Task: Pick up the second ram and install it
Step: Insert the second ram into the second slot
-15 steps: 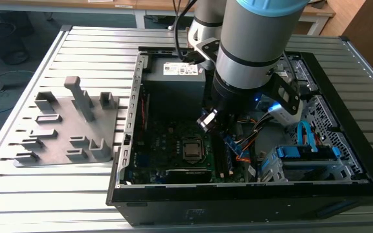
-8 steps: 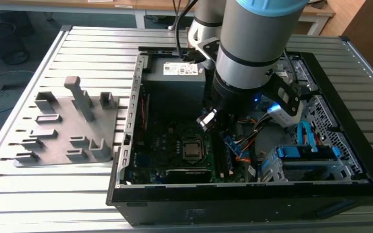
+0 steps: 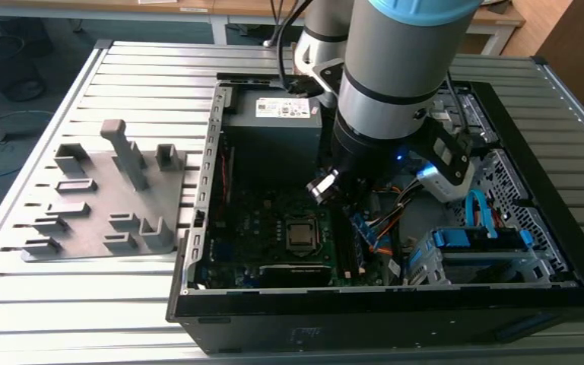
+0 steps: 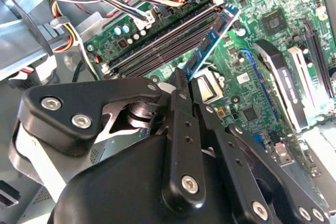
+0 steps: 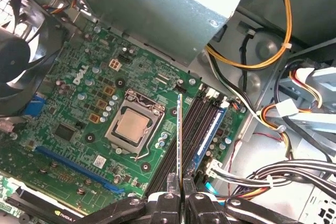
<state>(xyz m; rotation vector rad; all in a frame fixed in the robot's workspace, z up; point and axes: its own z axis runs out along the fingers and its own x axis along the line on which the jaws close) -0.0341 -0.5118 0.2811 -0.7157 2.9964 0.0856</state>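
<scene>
Gripper (image 5: pixel 180 192) clamped on the second ram (image 5: pixel 179 135) (held edge-on), hovering near the motherboard's memory slots (image 5: pixel 197 124); judged best lowered square, notch aligned.

Lab: slatted metal bench (image 3: pixel 119 68), opened computer case (image 3: pixel 394 304).
</scene>
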